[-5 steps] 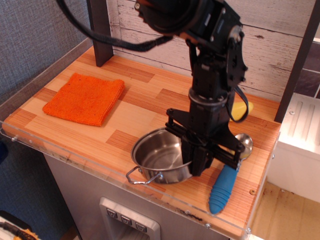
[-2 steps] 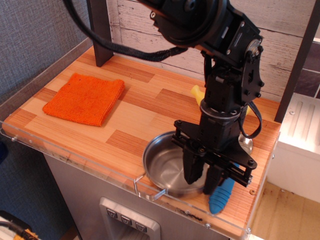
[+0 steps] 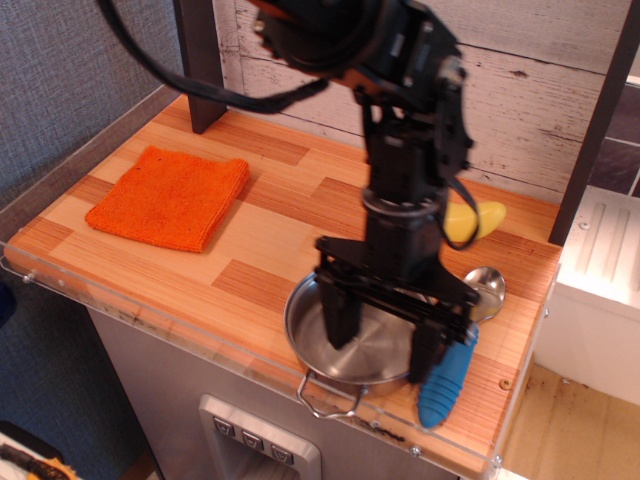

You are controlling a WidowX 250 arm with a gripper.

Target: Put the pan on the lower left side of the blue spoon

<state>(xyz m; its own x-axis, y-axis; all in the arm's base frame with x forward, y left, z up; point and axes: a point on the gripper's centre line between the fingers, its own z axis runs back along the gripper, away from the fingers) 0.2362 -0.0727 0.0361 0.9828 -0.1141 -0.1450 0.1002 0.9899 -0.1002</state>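
Observation:
The pan (image 3: 365, 350), a shiny steel pot with a wire loop handle pointing to the front, sits on the wooden table (image 3: 270, 230) at its front edge. It is just left of the blue spoon (image 3: 447, 377), whose metal bowl (image 3: 486, 286) points to the back. My gripper (image 3: 383, 335) hangs right over the pan and is open, its jaws spread wide. One finger (image 3: 340, 318) is inside the pan and the other (image 3: 426, 352) is at the pan's right rim, beside the spoon's handle. The arm hides the back of the pan.
A folded orange cloth (image 3: 170, 195) lies at the left of the table. A yellow banana (image 3: 472, 220) lies behind the spoon, near the white plank wall. A clear plastic lip runs along the table's front edge (image 3: 200, 345). A dark post (image 3: 200, 60) stands at the back left.
The pan has shifted right and toward the front edge, ending beside the spoon's handle. The fingers, close together on the pan's rim before, have spread apart and let go.

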